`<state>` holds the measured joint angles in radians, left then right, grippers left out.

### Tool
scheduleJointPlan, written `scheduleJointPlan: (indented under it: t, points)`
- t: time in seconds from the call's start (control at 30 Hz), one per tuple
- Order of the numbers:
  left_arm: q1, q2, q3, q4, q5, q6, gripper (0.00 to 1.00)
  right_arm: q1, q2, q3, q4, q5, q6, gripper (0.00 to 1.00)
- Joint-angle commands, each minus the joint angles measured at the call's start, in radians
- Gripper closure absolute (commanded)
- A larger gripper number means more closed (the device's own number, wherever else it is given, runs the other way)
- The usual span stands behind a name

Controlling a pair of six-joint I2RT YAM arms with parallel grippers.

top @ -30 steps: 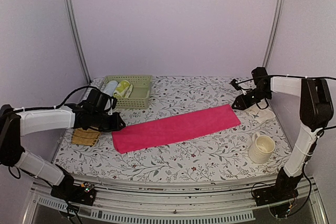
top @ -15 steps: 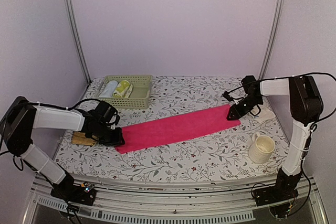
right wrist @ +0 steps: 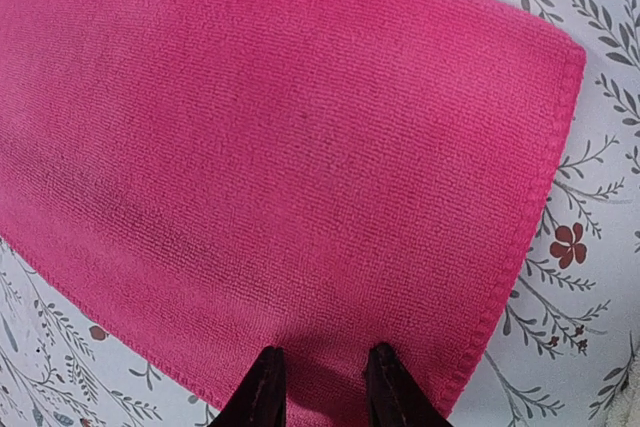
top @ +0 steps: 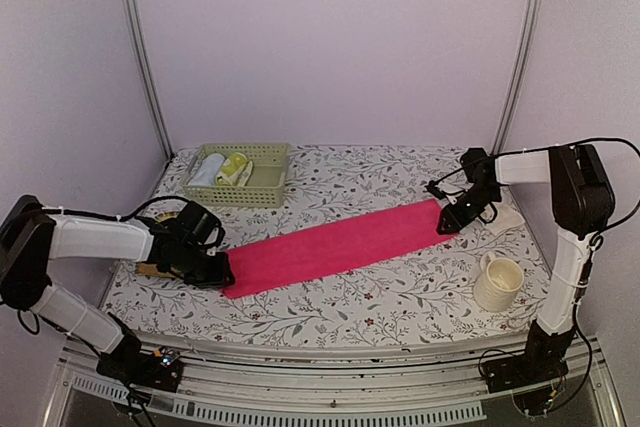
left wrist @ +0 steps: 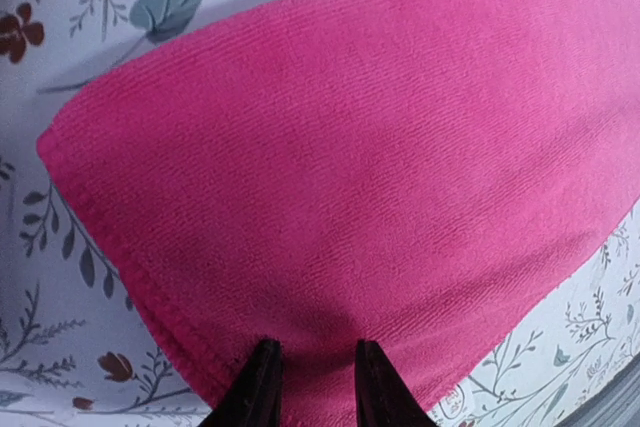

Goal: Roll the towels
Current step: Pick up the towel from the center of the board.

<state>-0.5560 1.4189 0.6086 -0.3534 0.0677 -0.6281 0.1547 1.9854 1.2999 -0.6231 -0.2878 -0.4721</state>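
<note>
The pink towel (top: 335, 245) lies flat in a long diagonal strip across the flowered table. My left gripper (top: 222, 275) is low at its near-left end. In the left wrist view its two dark fingertips (left wrist: 262, 387) stand a little apart, resting on the pink towel (left wrist: 350, 147) just inside the hem. My right gripper (top: 447, 224) is down on the far-right end. There the fingertips (right wrist: 262, 392) are also parted on the flat pink cloth (right wrist: 280, 147). A cream-white towel (top: 508, 217) lies just behind the right gripper.
A green basket (top: 270, 184) holding rolled cloths stands at the back left. A tan straw mat (top: 160, 265) lies under my left arm near the table's left edge. A cream mug (top: 497, 283) stands at the front right.
Both grippers have come down from beside the pink towel onto its two ends. The towel now lies about as long and as wide as before.
</note>
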Motion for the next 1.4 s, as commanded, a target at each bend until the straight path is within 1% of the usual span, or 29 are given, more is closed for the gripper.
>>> scheduleJointPlan:
  t: [0.0,0.17,0.27,0.33,0.5,0.7,0.83,1.1,1.27,1.37]
  points:
    - [-0.054,-0.034,-0.052,-0.162,0.013,-0.063,0.71,-0.023,0.017,-0.012,-0.071,0.069,-0.034,0.69]
    - [-0.067,-0.066,-0.022,-0.182,-0.001,-0.07,0.71,-0.045,-0.026,0.048,-0.12,0.019,-0.037,0.67]
    - [-0.07,-0.096,0.031,-0.182,0.007,-0.058,0.68,-0.066,-0.028,0.117,-0.15,-0.027,-0.017,0.65]
    - [-0.071,-0.117,0.07,-0.179,0.017,-0.041,0.66,-0.07,-0.018,0.15,-0.154,-0.031,-0.003,0.64]
    - [-0.071,-0.155,0.086,-0.15,-0.025,-0.015,0.63,-0.07,0.065,0.254,-0.169,-0.044,0.026,0.61]
    - [-0.07,-0.143,0.063,-0.113,-0.057,-0.014,0.61,-0.069,0.174,0.359,-0.197,-0.084,0.075,0.61]
    - [-0.069,-0.135,0.044,-0.094,-0.06,-0.013,0.61,-0.055,0.2,0.373,-0.21,-0.065,0.078,0.62]
    - [-0.063,-0.113,0.031,-0.085,-0.101,-0.004,0.6,-0.011,0.208,0.336,-0.204,-0.019,0.064,0.61]
    - [-0.062,-0.1,0.037,-0.082,-0.111,0.0,0.6,0.026,0.215,0.306,-0.18,0.115,0.073,0.61]
    - [-0.061,-0.102,0.037,-0.082,-0.116,0.001,0.6,0.031,0.221,0.302,-0.18,0.17,0.092,0.62]
